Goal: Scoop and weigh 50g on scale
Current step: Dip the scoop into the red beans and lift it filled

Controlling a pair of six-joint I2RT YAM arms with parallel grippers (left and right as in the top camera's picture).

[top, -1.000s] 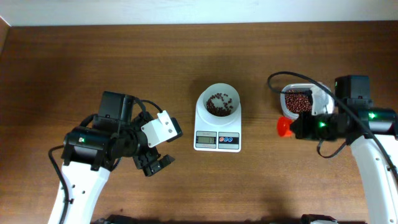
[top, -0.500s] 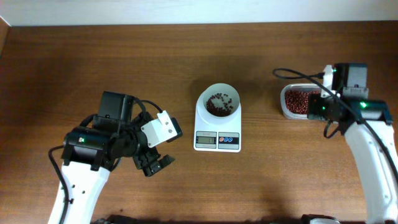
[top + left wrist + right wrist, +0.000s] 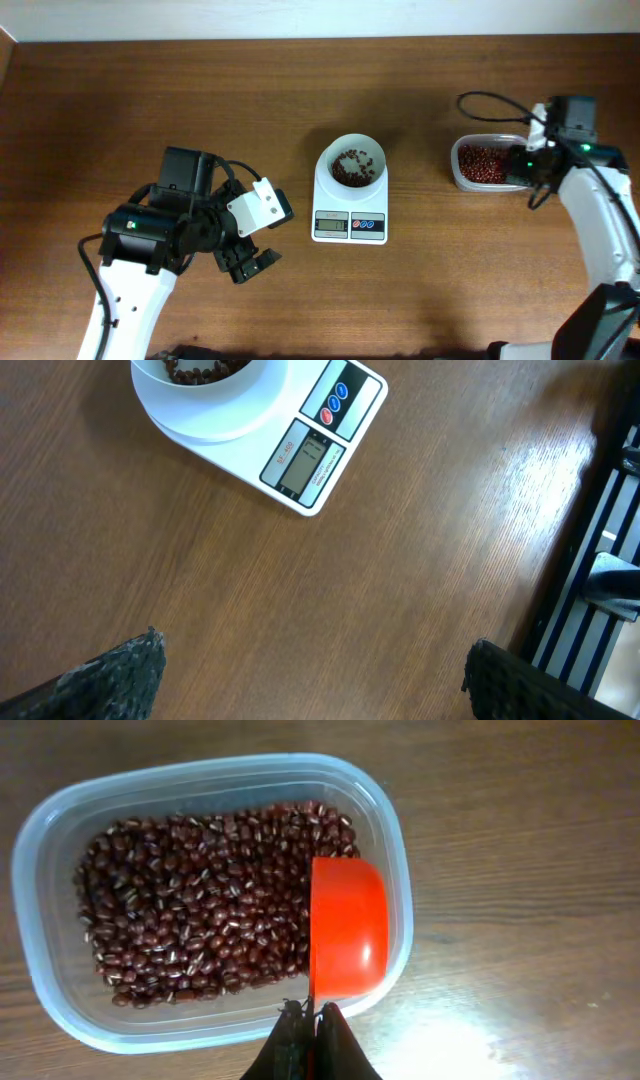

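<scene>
1. Right wrist view: the right hand (image 3: 312, 1042) is clamped shut on the thin handle of the red scoop (image 3: 348, 935), so the cup juts out stiffly ahead of it.
2. The scoop is turned on edge with its mouth facing left toward the beans (image 3: 190, 920). It hangs over the right end of the tub (image 3: 40, 840), just inside the wall. That pose looks meant for raking sideways into the pile. Whether the cup touches the beans I cannot tell.
3. The beans lie in a broad layer across the tub, so a load looks reachable without tilting it.
4. Left wrist view: the left hand (image 3: 310, 690) is wide open, its fingers (image 3: 110, 675) far apart with only bare tabletop (image 3: 300, 590) between them. Beyond them sits the scale (image 3: 315, 450), its display too small to read.
5. Overhead view: the left hand is parked low on the left, well apart from everything, probably to leave the route clear for the other arm.
6. The scale sits mid-tabletop between the arms, and the bowl (image 3: 326, 158) on its platform holds a thin scatter of beans. The tub lies to the scale's right, near but apart, which makes for a short carry. With so few beans in the bowl, more loads are probably needed.
</scene>
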